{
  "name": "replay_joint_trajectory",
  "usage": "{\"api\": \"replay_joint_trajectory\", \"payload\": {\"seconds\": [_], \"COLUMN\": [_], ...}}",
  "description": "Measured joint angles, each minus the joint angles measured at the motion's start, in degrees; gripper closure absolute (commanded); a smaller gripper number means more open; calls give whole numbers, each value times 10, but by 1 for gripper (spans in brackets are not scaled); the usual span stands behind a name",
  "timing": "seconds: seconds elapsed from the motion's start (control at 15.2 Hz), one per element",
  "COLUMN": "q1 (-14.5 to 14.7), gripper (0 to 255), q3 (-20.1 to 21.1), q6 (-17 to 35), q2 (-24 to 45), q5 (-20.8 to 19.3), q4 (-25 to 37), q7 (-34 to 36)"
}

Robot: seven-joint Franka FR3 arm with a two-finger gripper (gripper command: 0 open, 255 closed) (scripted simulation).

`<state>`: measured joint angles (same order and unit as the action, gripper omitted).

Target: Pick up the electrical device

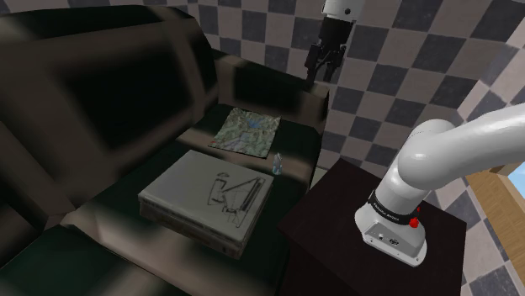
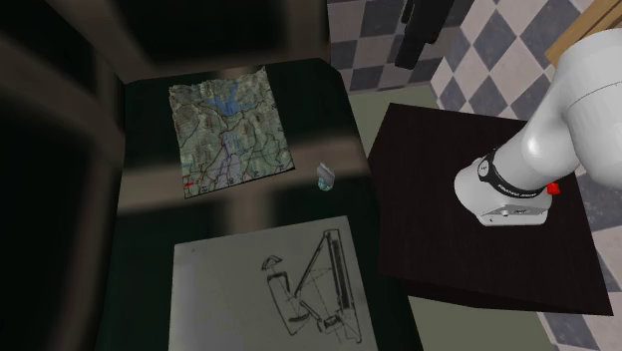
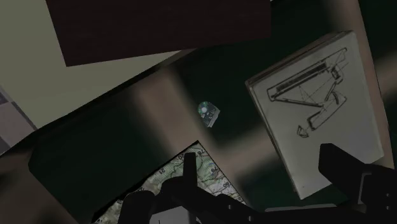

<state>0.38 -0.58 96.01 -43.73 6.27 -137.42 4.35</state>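
Observation:
The electrical device (image 1: 276, 165) is a small pale blue-green object on the dark sofa seat, close to the seat's edge by the stand. In the second exterior view the device (image 2: 325, 178) lies between the map and the flat box. My black gripper (image 1: 322, 69) hangs high above the sofa's far arm, well clear of the device. Its dark shape (image 2: 417, 42) shows at the second exterior view's top edge. In the wrist view the gripper (image 3: 261, 162) is open with nothing between its fingers, and the device (image 3: 207, 113) lies far beyond them.
A printed map (image 1: 246, 130) lies flat on the seat behind the device. A grey flat box (image 1: 206, 193) with a line drawing on its lid sits in front. The dark stand (image 2: 449, 199) borders the sofa (image 1: 101, 101). A checkered wall lies beyond.

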Motion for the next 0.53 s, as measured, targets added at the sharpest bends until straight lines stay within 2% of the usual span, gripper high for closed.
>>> {"api": "replay_joint_trajectory", "payload": {"seconds": [0.2, 0.53], "q1": [0, 0], "gripper": [0, 0], "q3": [5, 25], "q6": [19, 101], "q2": [6, 50], "q5": [1, 7], "q4": [-17, -71], "q7": [5, 25]}}
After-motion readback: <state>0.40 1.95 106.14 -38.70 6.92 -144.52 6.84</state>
